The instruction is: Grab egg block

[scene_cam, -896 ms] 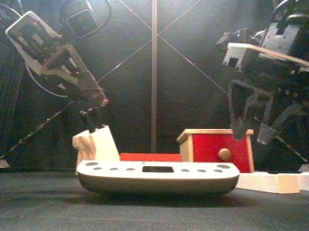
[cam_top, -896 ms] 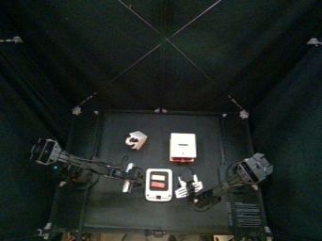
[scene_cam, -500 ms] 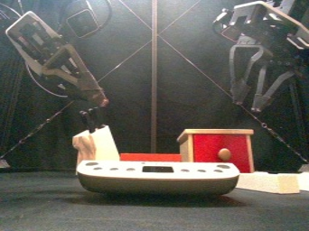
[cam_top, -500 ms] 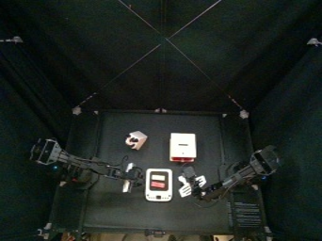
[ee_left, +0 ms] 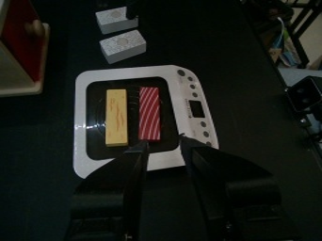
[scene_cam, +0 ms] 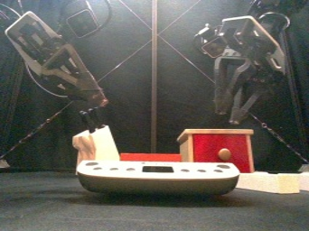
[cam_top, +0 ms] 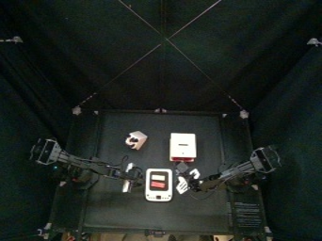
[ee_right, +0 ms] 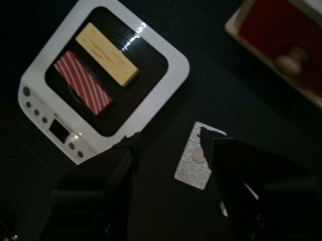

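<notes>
Swung in from 3 o'clock, the right tool [scene_cam: 237, 117] hangs wide open above the egg block's [cam_top: 157, 184] 3 o'clock edge at the desk's [cam_top: 113, 132] 6 o'clock, poised to descend; the left tool [ee_left: 161, 149] waits narrowly parted.

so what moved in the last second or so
The right gripper lifted from its lower spot at the table's right and swung in toward the middle, with its jaws open and holding nothing. The left gripper, the white tray, the red box and the white blocks beside the tray stayed put.
</notes>
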Motion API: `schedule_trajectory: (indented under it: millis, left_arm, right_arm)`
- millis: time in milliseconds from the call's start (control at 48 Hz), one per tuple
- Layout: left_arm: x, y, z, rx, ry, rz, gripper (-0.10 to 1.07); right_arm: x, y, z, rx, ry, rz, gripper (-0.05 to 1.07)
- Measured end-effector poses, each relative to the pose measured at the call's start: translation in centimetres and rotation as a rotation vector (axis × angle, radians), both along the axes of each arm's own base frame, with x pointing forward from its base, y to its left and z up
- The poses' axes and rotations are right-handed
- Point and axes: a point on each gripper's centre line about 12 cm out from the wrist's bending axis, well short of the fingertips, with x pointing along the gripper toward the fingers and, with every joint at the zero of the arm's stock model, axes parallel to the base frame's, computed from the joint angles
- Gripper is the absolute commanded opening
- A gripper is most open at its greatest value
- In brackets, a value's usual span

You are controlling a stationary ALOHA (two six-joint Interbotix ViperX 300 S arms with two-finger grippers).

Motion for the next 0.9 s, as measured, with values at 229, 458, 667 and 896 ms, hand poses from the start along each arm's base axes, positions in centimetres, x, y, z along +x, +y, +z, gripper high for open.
schedule_trajectory:
  millis: [229,458,667,896]
  left_arm:
    - [-1.0,0.2,0.5,-0.004,-0.016,0.001,0.74]
    - [-1.9,0.3,0.8,-0.008,-0.041,-0.002,0.74]
    - [-2.4,0.3,0.9,-0.013,-0.071,-0.002,0.74]
    - [-2.8,0.1,1.5,-0.018,-0.096,-0.012,0.74]
  right_arm:
    - [0.5,0.1,0.3,-0.08,-0.014,0.125,0.85]
    - [1.6,-0.2,-0.7,-0.228,-0.017,0.237,0.85]
    - [4.0,0.1,-1.1,-0.354,-0.043,0.341,0.85]
    - [5.9,0.6,-2.2,-0.375,-0.034,0.365,0.85]
